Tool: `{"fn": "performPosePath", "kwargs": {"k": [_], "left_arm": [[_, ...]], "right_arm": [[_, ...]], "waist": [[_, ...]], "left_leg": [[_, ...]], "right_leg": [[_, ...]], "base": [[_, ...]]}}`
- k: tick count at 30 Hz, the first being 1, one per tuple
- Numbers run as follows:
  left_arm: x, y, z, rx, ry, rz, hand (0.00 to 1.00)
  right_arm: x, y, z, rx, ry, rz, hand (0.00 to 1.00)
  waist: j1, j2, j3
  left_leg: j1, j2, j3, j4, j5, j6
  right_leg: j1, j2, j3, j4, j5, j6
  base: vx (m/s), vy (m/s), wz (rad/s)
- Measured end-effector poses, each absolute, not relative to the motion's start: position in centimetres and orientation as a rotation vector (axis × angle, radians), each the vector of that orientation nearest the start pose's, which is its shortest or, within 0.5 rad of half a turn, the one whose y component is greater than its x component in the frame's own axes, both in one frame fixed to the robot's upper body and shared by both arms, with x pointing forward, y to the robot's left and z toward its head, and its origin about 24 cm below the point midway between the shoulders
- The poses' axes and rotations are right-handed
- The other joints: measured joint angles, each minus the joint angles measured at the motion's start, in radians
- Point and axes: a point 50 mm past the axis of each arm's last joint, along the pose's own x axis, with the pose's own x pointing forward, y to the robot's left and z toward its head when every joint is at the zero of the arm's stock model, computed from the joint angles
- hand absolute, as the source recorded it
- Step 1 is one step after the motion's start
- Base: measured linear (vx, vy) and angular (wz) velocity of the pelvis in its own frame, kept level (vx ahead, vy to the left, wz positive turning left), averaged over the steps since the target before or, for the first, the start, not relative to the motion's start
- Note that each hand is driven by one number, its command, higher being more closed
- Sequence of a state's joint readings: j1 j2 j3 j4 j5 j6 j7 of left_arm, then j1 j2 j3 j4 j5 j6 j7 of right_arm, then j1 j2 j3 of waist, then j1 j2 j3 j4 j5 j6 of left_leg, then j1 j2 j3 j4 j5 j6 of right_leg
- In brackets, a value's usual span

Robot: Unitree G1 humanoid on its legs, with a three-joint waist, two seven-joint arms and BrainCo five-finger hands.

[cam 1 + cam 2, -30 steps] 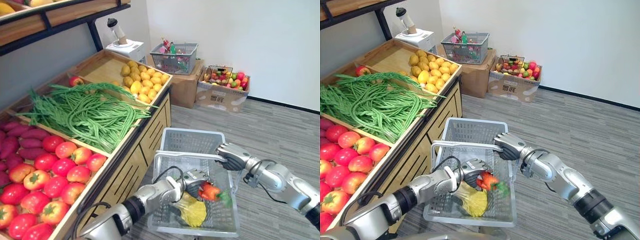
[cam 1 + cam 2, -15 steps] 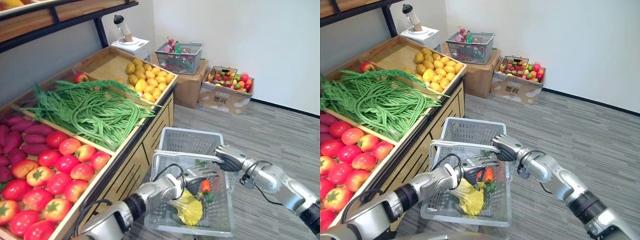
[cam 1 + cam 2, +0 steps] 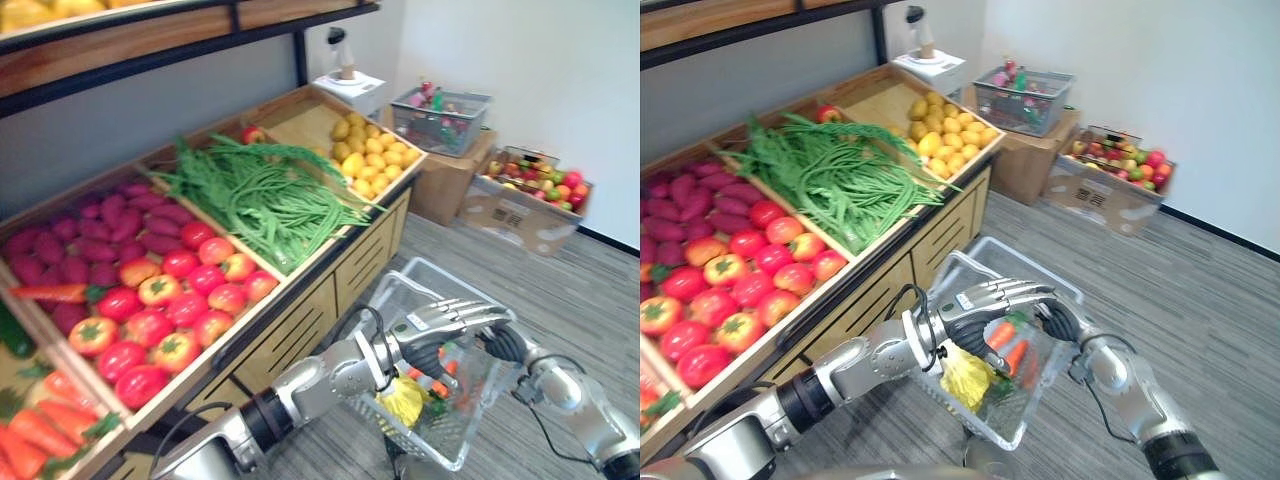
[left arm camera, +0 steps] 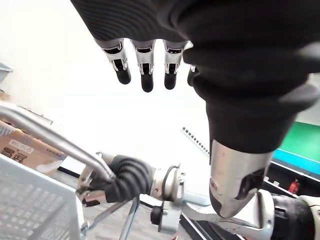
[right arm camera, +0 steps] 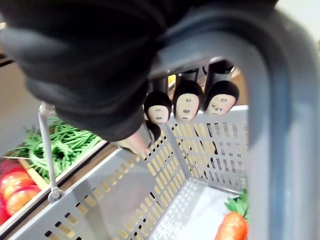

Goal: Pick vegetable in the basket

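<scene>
A grey plastic basket (image 3: 1032, 412) hangs in front of the produce stand. My right hand (image 5: 187, 102) is shut on its grey handle (image 5: 280, 100); the left wrist view also shows this right hand (image 4: 125, 177) on the bar. In the basket lie orange carrots (image 3: 1005, 340) with green tops and a yellow-green leafy vegetable (image 3: 965, 375). One carrot (image 5: 232, 227) shows on the basket floor. My left hand (image 3: 445, 318) hovers just above the basket's rim, open, fingers (image 4: 145, 65) straight and holding nothing.
The wooden stand on the left holds crates of tomatoes (image 3: 170, 310), green long beans (image 3: 260, 190), yellow fruit (image 3: 370, 160), purple sweet potatoes (image 3: 110, 225) and carrots (image 3: 40, 420). Cardboard boxes of fruit (image 3: 525, 195) and another grey basket (image 3: 440, 105) stand by the back wall.
My left hand has opened and let go of the carrot, which now lies in the basket, and the hand has risen above the rim. The camera has swung left along the stand.
</scene>
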State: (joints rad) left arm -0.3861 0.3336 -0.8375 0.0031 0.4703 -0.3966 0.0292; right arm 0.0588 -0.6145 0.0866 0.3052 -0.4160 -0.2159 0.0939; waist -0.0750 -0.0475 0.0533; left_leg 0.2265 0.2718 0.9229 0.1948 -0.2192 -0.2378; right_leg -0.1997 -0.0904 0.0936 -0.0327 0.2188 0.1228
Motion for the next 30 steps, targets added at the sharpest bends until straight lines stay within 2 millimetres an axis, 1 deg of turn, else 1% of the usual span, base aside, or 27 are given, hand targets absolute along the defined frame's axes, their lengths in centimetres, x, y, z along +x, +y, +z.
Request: {"fn": "performPosePath", "kwargs": {"k": [2,4,6,8,9,10,11,12,13,14,16,17,19,20,21,22,24,25,28,29,30], "left_arm": [[20.8,1.7,8.9,0.713,-0.747,-0.956,0.0],[20.7,2.4,8.8,0.721,-0.736,-0.949,0.0],[20.7,3.6,9.3,0.704,-0.724,-0.91,0.0],[20.8,5.1,10.1,0.691,-0.724,-0.827,0.0],[20.9,6.2,10.5,0.678,-0.717,-0.751,0.0],[21.0,6.9,10.7,0.672,-0.713,-0.704,0.0],[21.2,8.5,11.1,0.648,-0.698,-0.603,0.0],[21.4,9.3,11.5,0.626,-0.692,-0.54,0.0],[21.8,11.0,12.0,0.575,-0.68,-0.413,0.0],[22.0,12.3,12.3,0.544,-0.668,-0.311,0.0],[22.0,15.0,12.6,0.457,-0.643,-0.069,0.0],[21.9,15.6,12.6,0.445,-0.637,-0.018,0.0],[21.4,17.6,12.2,0.407,-0.596,0.155,0.0],[21.3,18.1,11.9,0.398,-0.578,0.202,0.0],[20.9,19.3,11.5,0.384,-0.545,0.297,0.0],[20.6,20.1,11.1,0.381,-0.523,0.348,0.0],[20.1,22.8,9.4,0.359,-0.419,0.514,0.0],[19.9,23.4,8.9,0.362,-0.39,0.551,0.0],[18.4,26.4,6.0,0.337,-0.231,0.786,0.0],[18.0,26.8,5.4,0.325,-0.197,0.831,0.0],[17.0,27.7,4.1,0.298,-0.128,0.914,0.0]], "right_arm": [[21.3,-28.6,-0.8,-0.962,0.343,0.161,1.0],[20.6,-29.5,-1.5,-0.942,0.394,0.114,1.0],[19.4,-30.9,-2.7,-0.898,0.473,0.033,1.0],[18.2,-32.2,-3.9,-0.851,0.549,-0.055,1.0],[17.2,-32.7,-4.8,-0.813,0.598,-0.108,1.0],[16.8,-32.8,-5.3,-0.793,0.621,-0.133,1.0],[15.8,-33.0,-6.3,-0.753,0.673,-0.177,1.0],[15.3,-33.1,-6.8,-0.734,0.7,-0.199,1.0],[14.2,-33.2,-7.7,-0.697,0.747,-0.243,1.0],[13.5,-33.1,-8.4,-0.67,0.788,-0.267,1.0],[11.5,-32.8,-10.2,-0.592,0.884,-0.321,1.0],[11.0,-32.7,-10.5,-0.57,0.902,-0.343,1.0],[9.3,-32.4,-11.6,-0.492,0.971,-0.414,1.0],[8.9,-32.3,-11.8,-0.481,0.984,-0.424,1.0],[8.5,-31.9,-12.2,-0.456,1.002,-0.443,1.0],[8.4,-31.7,-12.4,-0.442,1.008,-0.452,1.0],[8.0,-31.1,-12.9,-0.418,1.031,-0.453,1.0],[7.8,-30.9,-13.0,-0.412,1.038,-0.455,1.0],[7.1,-30.0,-13.6,-0.376,1.062,-0.476,1.0],[7.0,-29.9,-13.6,-0.362,1.064,-0.485,1.0],[6.8,-29.5,-13.8,-0.331,1.066,-0.511,1.0]], "waist": [[0.007,-0.002,0.001],[0.015,-0.002,0.001],[0.03,-0.004,0.0],[0.034,-0.006,-0.001],[0.034,-0.007,-0.002],[0.035,-0.008,-0.003],[0.037,-0.009,-0.004],[0.041,-0.009,-0.004],[0.05,-0.009,-0.005],[0.051,-0.009,-0.005],[0.06,-0.009,-0.005],[0.063,-0.009,-0.005],[0.08,-0.009,-0.005],[0.081,-0.01,-0.006],[0.081,-0.01,-0.006],[0.083,-0.011,-0.006],[0.084,-0.012,-0.013],[0.082,-0.013,-0.018],[0.081,-0.017,-0.038],[0.081,-0.017,-0.04],[0.082,-0.019,-0.046]], "left_leg": [[-0.035,-0.002,-0.068,-0.001,0.008,0.017],[-0.049,-0.001,-0.099,-0.001,0.012,0.022],[-0.078,-0.004,-0.155,-0.003,0.02,0.034],[-0.115,-0.02,-0.227,-0.019,0.036,0.047],[-0.131,-0.031,-0.267,-0.031,0.048,0.054],[-0.139,-0.037,-0.286,-0.039,0.054,0.057],[-0.152,-0.046,-0.32,-0.053,0.067,0.061],[-0.161,-0.049,-0.338,-0.057,0.073,0.064],[-0.184,-0.053,-0.373,-0.058,0.079,0.068],[-0.195,-0.057,-0.401,-0.058,0.085,0.071],[-0.221,-0.068,-0.465,-0.073,0.104,0.078],[-0.228,-0.069,-0.477,-0.073,0.106,0.08],[-0.249,-0.075,-0.524,-0.073,0.113,0.086],[-0.256,-0.075,-0.533,-0.072,0.114,0.088],[-0.26,-0.079,-0.555,-0.072,0.119,0.09],[-0.26,-0.081,-0.563,-0.073,0.121,0.092],[-0.279,-0.087,-0.588,-0.074,0.127,0.096],[-0.282,-0.088,-0.6,-0.074,0.127,0.097],[-0.294,-0.101,-0.645,-0.102,0.145,0.097],[-0.295,-0.103,-0.654,-0.107,0.147,0.099],[-0.295,-0.107,-0.666,-0.116,0.151,0.101]], "right_leg": [[0.011,-0.029,-0.06,0.0,-0.011,0.001],[0.02,-0.04,-0.088,0.0,-0.015,0.0],[0.031,-0.057,-0.134,-0.004,-0.019,0.0],[0.041,-0.078,-0.188,-0.015,-0.021,0.001],[0.054,-0.09,-0.223,-0.027,-0.02,0.002],[0.061,-0.095,-0.237,-0.033,-0.02,0.002],[0.07,-0.104,-0.268,-0.041,-0.019,0.003],[0.074,-0.108,-0.284,-0.044,-0.019,0.003],[0.081,-0.115,-0.315,-0.052,-0.019,0.003],[0.089,-0.12,-0.336,-0.058,-0.018,0.003],[0.108,-0.131,-0.393,-0.062,-0.018,0.003],[0.11,-0.134,-0.404,-0.063,-0.018,0.003],[0.124,-0.141,-0.445,-0.064,-0.019,0.003],[0.126,-0.143,-0.453,-0.064,-0.019,0.003],[0.135,-0.146,-0.474,-0.066,-0.019,0.003],[0.137,-0.147,-0.481,-0.067,-0.019,0.003],[0.142,-0.151,-0.503,-0.067,-0.025,-0.007],[0.142,-0.152,-0.51,-0.068,-0.029,-0.013],[0.15,-0.158,-0.547,-0.071,-0.043,-0.032],[0.152,-0.159,-0.553,-0.071,-0.044,-0.033],[0.154,-0.16,-0.562,-0.071,-0.049,-0.031]], "base": [[-0.09,-0.044,0.83],[-0.04,-0.037,0.58],[-0.04,-0.034,0.72],[-0.01,-0.04,0.92],[0.01,-0.026,0.8],[0.02,-0.006,0.85],[0.02,-0.009,0.65],[0.03,-0.023,0.78],[0.02,-0.026,0.73],[0.02,-0.019,0.88],[0.03,-0.006,0.81],[0.02,0.0,0.66],[0.0,0.009,0.54],[-0.01,0.014,0.49],[0.0,0.009,0.37],[0.01,0.01,0.38],[-0.03,0.01,0.29],[-0.06,0.006,0.35],[-0.02,0.006,0.36],[-0.03,0.005,0.25],[-0.03,-0.001,0.2]]}}
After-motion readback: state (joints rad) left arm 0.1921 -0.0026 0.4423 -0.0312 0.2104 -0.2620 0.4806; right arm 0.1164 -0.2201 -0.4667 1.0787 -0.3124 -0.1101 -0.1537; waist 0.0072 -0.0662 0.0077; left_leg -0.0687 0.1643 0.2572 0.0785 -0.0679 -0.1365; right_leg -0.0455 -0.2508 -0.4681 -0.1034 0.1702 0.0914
